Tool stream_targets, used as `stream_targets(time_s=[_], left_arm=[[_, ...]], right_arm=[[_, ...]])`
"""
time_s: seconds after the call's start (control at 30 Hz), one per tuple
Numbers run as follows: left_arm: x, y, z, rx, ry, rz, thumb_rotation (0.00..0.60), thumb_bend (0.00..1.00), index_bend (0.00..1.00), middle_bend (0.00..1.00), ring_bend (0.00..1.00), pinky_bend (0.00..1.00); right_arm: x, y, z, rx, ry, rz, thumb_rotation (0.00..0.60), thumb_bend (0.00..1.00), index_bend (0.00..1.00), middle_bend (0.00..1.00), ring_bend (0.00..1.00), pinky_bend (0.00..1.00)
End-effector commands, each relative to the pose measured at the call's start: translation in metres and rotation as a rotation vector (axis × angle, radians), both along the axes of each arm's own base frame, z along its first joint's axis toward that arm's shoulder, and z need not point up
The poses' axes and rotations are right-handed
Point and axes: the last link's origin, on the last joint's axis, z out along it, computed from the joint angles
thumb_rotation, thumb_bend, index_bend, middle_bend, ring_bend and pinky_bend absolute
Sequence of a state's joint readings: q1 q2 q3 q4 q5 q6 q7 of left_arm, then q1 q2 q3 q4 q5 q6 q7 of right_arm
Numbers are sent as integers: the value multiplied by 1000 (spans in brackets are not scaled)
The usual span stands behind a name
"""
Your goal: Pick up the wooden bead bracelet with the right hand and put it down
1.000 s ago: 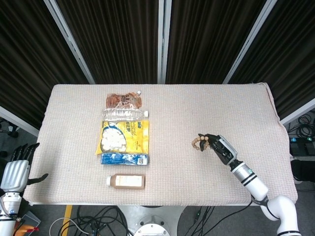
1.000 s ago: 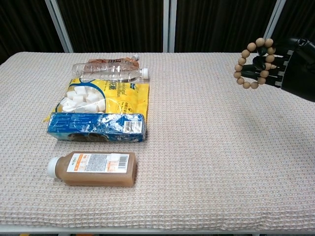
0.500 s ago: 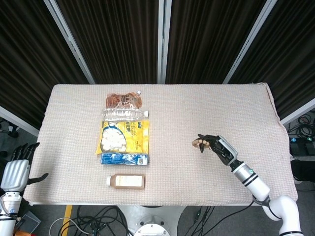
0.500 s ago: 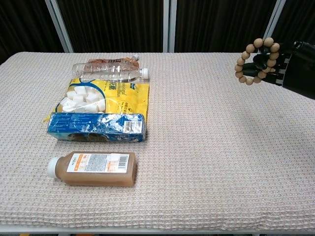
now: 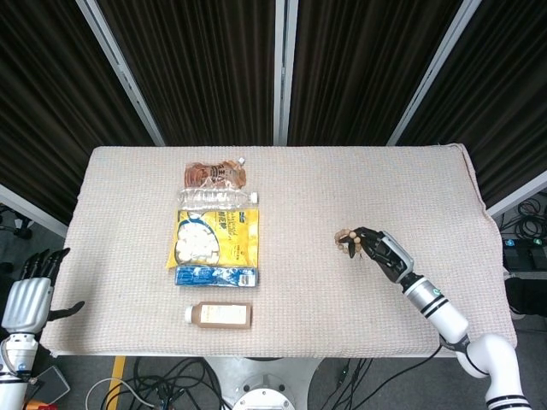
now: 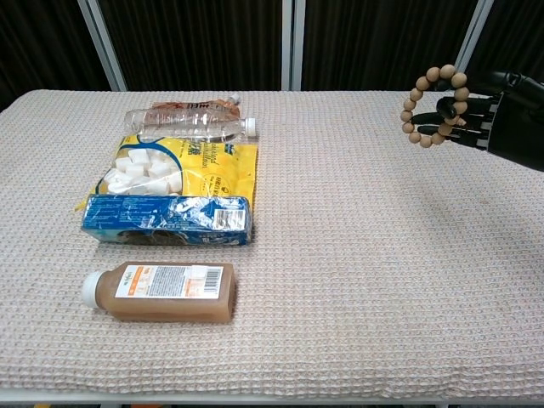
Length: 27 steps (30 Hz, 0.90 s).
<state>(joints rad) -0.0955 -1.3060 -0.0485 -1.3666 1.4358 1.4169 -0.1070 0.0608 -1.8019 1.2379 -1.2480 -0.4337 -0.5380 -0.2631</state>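
Since the previous frames, right hand [image 6: 497, 115] is drifting slightly leftward, fingers [image 6: 459, 107] hooking one wooden bead bracelet [image 6: 433, 106] clear above the table [image 6: 357, 255], ring face-on to the chest camera. Left hand [image 5: 30, 295] is hanging off-table, fingers apart. Two bottles, three packets are lying close together.

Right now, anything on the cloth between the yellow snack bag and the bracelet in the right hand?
Nothing: head view shows bare cloth between the yellow snack bag and the bracelet that the right hand holds.
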Motion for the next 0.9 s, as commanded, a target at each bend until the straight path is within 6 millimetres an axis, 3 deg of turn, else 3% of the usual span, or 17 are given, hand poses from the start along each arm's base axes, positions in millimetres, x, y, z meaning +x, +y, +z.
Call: stream_targets(time_s=[0.03,0.23,0.47,0.53,0.6,0.67,0.8,0.9], left_arm=[[0,0,0,-1,1,1,600,0,102,126,32,64],[0,-1,1,2,1,2,600,0,102,126,32,64],[1,0,0,-8,1,4,600,0,102,126,32,64],[1,0,0,-7,0,2,600,0,102,126,33,64],[1,1,0,-6,1,2,600,0,102,126,32,64],[1,1,0,-6,0,4,600,0,102,126,32,64],[0,1,-1,-10,0,5,600,0,102,126,32,64],[-1,2,0,-9,0,7,600,0,102,126,33,64]], right_arm=[[-3,-10,-2,6,41,-23,400,535,455,598,268,0],[-6,-26,-9,-25,207,-14,399,526,454,597,268,0],[4,-41,-30,-165,760,170,400,452,387,543,212,0],[8,-43,-37,-186,911,249,396,404,285,463,152,0],[12,-44,-42,-197,995,299,383,338,123,306,60,0],[16,-44,-44,-210,1043,324,377,257,22,177,7,0],[19,-42,-36,-244,1069,319,375,175,0,53,0,0],[19,-40,-21,-289,1115,315,375,173,0,47,0,0]])
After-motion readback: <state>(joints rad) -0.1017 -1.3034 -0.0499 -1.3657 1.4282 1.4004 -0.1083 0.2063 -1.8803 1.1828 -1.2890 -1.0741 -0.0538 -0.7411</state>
